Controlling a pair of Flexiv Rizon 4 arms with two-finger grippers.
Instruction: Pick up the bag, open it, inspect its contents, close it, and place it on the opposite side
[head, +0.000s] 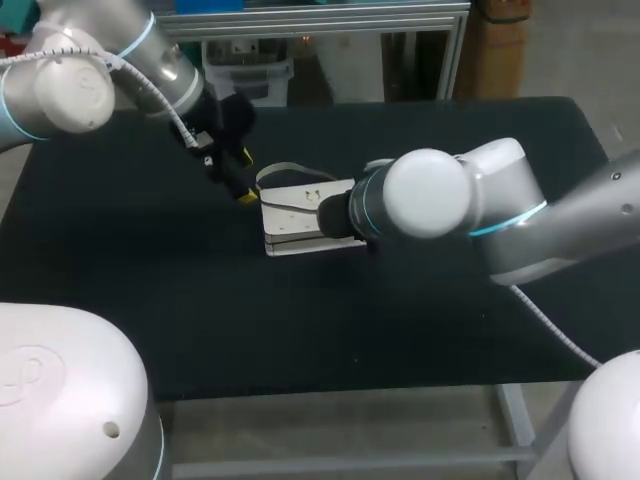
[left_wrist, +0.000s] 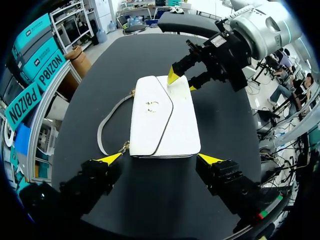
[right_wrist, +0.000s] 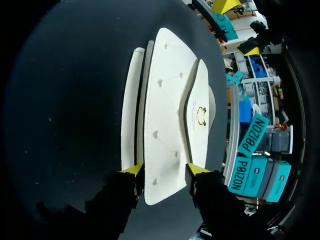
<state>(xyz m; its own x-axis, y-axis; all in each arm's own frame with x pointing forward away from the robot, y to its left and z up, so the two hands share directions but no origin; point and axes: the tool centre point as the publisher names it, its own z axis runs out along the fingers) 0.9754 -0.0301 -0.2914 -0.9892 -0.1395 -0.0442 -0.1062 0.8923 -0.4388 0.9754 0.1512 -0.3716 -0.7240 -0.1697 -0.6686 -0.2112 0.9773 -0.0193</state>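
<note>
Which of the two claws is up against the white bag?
The right claw, set right at one end of the bag; the left claw hangs open just short of the bag's opposite edge.

Head view looks down from behind; both wrist views closely face the bag from opposite ends.

I count one white bag, one grey strap on it, one gold clasp. One black table. Two grippers, both mine: left gripper, right gripper.
</note>
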